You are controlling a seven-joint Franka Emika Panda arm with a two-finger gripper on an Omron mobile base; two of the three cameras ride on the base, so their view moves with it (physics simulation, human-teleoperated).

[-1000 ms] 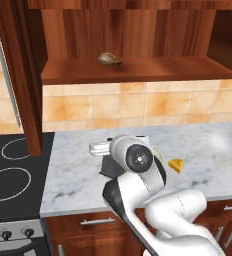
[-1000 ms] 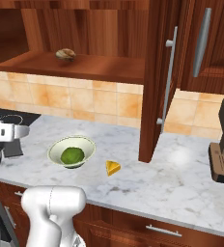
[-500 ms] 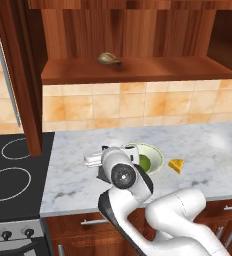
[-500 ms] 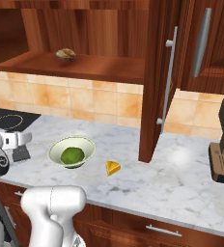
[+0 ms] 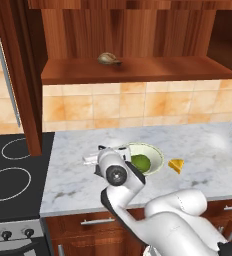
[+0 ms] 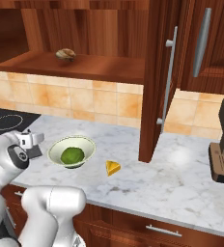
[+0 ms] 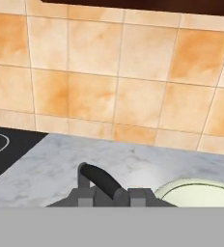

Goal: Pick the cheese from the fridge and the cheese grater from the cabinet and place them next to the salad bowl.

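Cheese grater (image 7: 102, 185) sits in the tool (image 7: 111, 197) — jaws pinched narrow on its top, the dark handle showing between the fingertips in the hand view. Tool hangs low over the marble bench (image 5: 208, 145), just left of the salad bowl (image 5: 149, 155) in the left base view; in the right base view the tool (image 6: 31, 143) is near the bowl's (image 6: 73, 145) left rim. Bowl holds a green ball of salad (image 6: 72, 155). Cheese (image 5: 176, 165) lies on the bench just right of the bowl, apart from it — same in the right base view (image 6: 113, 167). Cabinet (image 5: 138, 70) above the tile backsplash (image 7: 109, 72), with a brown rounded lump (image 5: 108, 58) on its shelf. Black stovetop (image 5: 13, 180) left of the bench.
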